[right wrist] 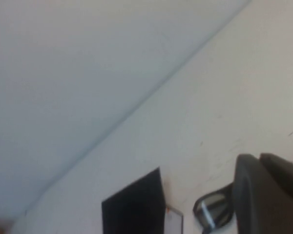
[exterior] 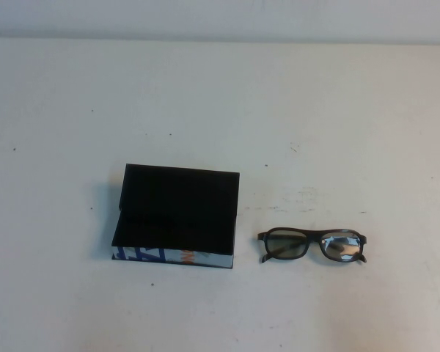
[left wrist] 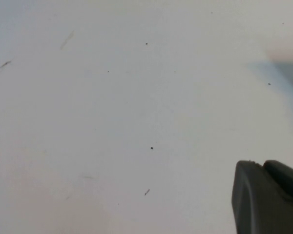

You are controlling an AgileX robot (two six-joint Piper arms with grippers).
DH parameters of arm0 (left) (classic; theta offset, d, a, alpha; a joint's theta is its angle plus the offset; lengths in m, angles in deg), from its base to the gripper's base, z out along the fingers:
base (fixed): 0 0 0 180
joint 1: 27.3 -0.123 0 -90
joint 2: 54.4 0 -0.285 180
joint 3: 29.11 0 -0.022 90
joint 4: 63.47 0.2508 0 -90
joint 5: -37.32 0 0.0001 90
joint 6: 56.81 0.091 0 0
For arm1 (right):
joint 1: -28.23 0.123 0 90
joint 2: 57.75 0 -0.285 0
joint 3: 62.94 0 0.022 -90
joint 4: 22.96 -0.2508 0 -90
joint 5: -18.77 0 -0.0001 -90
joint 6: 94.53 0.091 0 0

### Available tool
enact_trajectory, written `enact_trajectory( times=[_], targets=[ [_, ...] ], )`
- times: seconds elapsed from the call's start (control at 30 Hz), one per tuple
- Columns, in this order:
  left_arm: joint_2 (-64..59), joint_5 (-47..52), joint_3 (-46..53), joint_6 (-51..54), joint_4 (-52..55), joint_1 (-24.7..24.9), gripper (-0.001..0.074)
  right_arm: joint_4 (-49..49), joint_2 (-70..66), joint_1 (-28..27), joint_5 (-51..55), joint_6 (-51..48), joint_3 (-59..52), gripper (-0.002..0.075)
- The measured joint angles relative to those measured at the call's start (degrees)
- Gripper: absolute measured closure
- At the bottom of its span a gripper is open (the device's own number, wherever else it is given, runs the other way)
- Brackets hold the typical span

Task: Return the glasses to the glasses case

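Nothing is grasped yet, so I read this as an early stage: the approach to the glasses [exterior: 313, 245] is under way. In the high view they lie on the white desk [exterior: 220, 103] to the right of the glasses case [exterior: 177, 216], near it but not touching, sitting upright on the frame with the lenses facing my side. I can't tell whether the temple arms are folded or spread. The case stands open, lid tipped up at the back, black interior showing, blue, white and orange print along the front edge. No arm appears in the high view. The left gripper [left wrist: 268, 197] shows only as a dark corner in its wrist view, over bare desk with a few specks and neither task thing in sight; I cannot tell whether its fingers are apart or together. The right gripper [right wrist: 268, 192] is likewise just a dark edge in its wrist view, which catches the case [right wrist: 134, 207] and one lens of the glasses [right wrist: 212, 210] ahead of it, so it looks aimed toward them; finger state cannot be told there either. My guess for the next move: the right arm, being on the glasses' side, comes down over the frame, pinches at the bridge or a rim without pressing the lenses, lifts, carries left, and lowers into the open case.
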Motion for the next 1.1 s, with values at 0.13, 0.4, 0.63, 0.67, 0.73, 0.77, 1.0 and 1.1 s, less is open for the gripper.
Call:
enact_trajectory(
  times=[0.13,0.4,0.63,0.67,0.73,0.77,1.0,1.1],
  targets=[
    [0.0,0.0,0.0,0.0,0.0,0.0,0.0739,3.0,-7.4,0.0,12.0,-1.8,8.2,0.0737],
    [0.0,0.0,0.0,0.0,0.0,0.0,0.0739,14.6,-30.8,0.0,33.1,-9.4,22.3,0.0737],
    [0.0,0.0,0.0,0.0,0.0,0.0,0.0739,15.9,-47.0,0.0,37.3,-19.2,28.8,0.0737],
    [0.0,0.0,0.0,0.0,0.0,0.0,0.0739,16.3,-48.6,0.3,37.4,-20.0,29.4,0.0737],
    [0.0,0.0,0.0,0.0,0.0,0.0,0.0739,17.6,-51.4,1.9,37.3,-20.7,30.7,0.0737],
    [0.0,0.0,0.0,0.0,0.0,0.0,0.0739,18.5,-52.9,3.6,37.0,-20.9,31.5,0.0737],
    [0.0,0.0,0.0,0.0,0.0,0.0,0.0739,26.9,-65.7,20.6,33.7,-21.5,40.6,0.0737],
    [0.0,0.0,0.0,0.0,0.0,0.0,0.0739,30.2,-72.5,25.5,34.1,-22.8,46.0,0.0737]
  ],
)
